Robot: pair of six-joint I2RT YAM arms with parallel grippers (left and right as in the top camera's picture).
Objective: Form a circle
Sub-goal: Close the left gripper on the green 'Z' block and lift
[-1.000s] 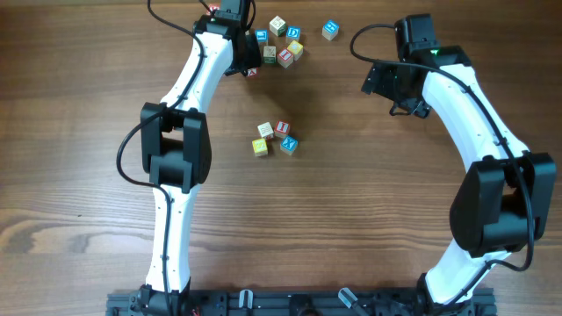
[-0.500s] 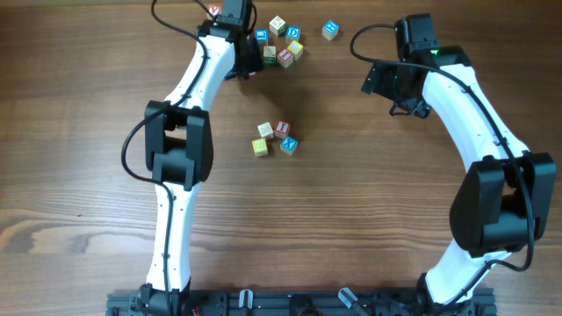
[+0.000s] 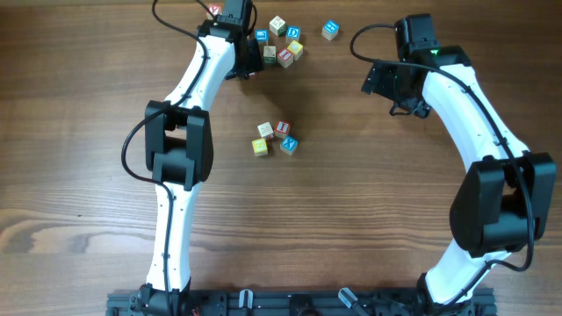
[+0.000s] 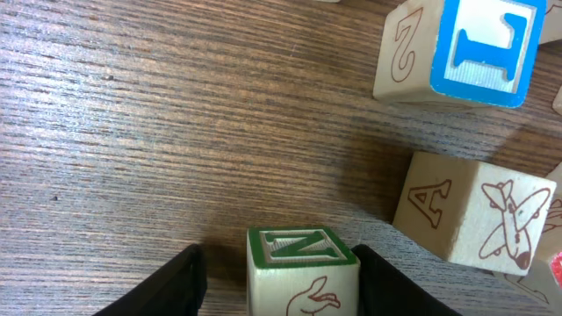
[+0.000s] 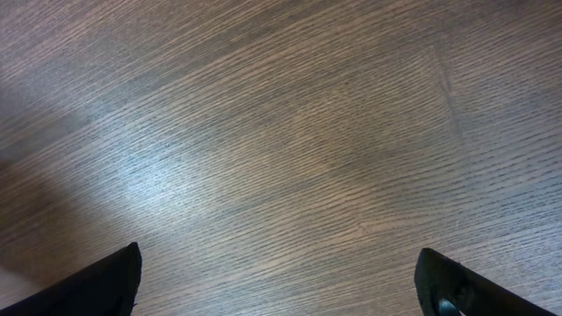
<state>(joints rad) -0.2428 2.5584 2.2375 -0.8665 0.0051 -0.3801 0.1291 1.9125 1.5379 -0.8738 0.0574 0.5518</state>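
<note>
Green N cube [image 4: 299, 250] straddled by left pincer [image 4: 279, 281], roughly half open, gap on 1 side, not clamped. Right pincer [image 5: 279, 285] spread wide over bare bench [image 5: 281, 132], holding nothing. Circle [image 3: 273, 138] mid-bench, well apart from far pile [image 3: 283, 44]: only 4 cubes visible, loosely ringed. Probably well along; more cubes to fetch, gaps to close.

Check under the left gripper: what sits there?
A green-topped N cube stands on the wooden table between the open fingers of the left gripper, with a gap on one side. From overhead the gripper hides this cube. Whether the other finger touches it cannot be told.
</note>
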